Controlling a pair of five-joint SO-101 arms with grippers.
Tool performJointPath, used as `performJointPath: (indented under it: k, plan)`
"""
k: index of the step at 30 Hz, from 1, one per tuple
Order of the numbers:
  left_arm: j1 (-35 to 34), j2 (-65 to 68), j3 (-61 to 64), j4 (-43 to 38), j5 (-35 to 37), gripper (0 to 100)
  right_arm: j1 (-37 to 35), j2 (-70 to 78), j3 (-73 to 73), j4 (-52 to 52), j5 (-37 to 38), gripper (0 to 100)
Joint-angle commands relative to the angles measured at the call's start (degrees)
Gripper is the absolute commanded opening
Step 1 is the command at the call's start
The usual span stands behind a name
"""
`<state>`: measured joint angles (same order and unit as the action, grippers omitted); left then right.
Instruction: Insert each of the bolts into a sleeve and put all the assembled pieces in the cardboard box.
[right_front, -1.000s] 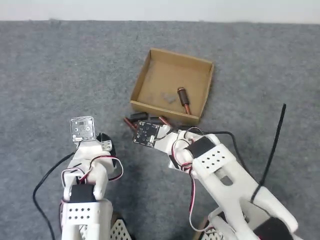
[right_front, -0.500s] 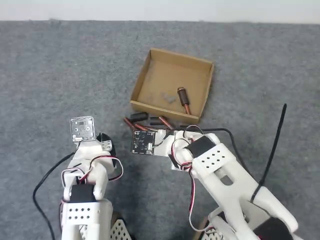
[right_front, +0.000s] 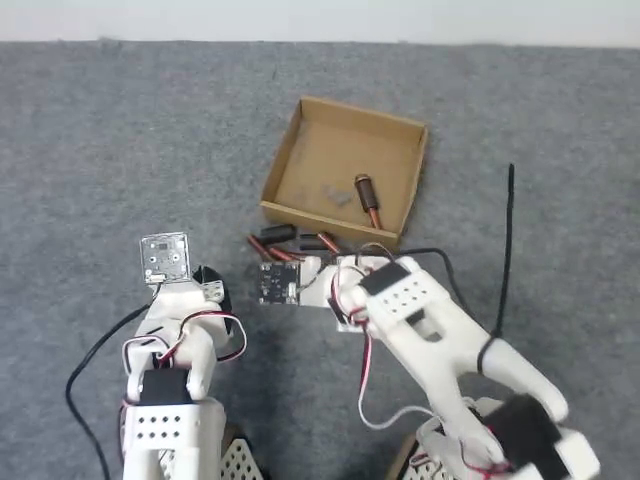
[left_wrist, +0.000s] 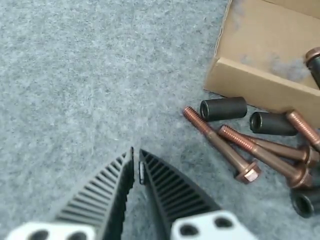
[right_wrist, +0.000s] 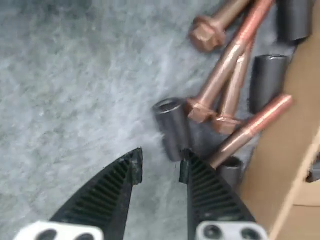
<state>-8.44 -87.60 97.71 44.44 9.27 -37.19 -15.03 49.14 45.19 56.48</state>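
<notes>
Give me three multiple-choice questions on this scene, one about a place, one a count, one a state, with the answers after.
1. Where do the loose bolts and sleeves lie?
A: inside the cardboard box.
B: on the carpet, outside the box's wall facing the arms.
C: under the left arm.

2. How many assembled pieces lie in the box?
A: none.
B: three.
C: one.

3. How do the jaws of the right gripper stand?
A: open, holding nothing.
B: shut on a bolt.
C: shut on a sleeve.

Answers: 1 B, the pile lies by that wall; 2 C, one sleeved bolt lies inside; 3 A, a gap shows between them.
</notes>
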Motion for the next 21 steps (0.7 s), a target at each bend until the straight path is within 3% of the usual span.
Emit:
performJointPath:
  k: [1,10,16,21]
  plan:
    - [-0.09,-0.97,-0.84,-2.20,-0.53,1,1.27,1.89,-5.80,-1.19,1.14,11.2]
    - [0.00,-0.97,-0.84,-2.20,-0.53,1,1.36,11.91,-10.90,-1.19,2.55,11.0]
    - [0.00,-1.05,-0.84,-2.20,-0.53,1,2.59,15.34,-12.22,-1.19,5.54,0.9]
    - [0.00,-1.05,-0.84,-2.20,-0.53,1,3.38,15.52,-12.40,-0.75,5.19,0.7]
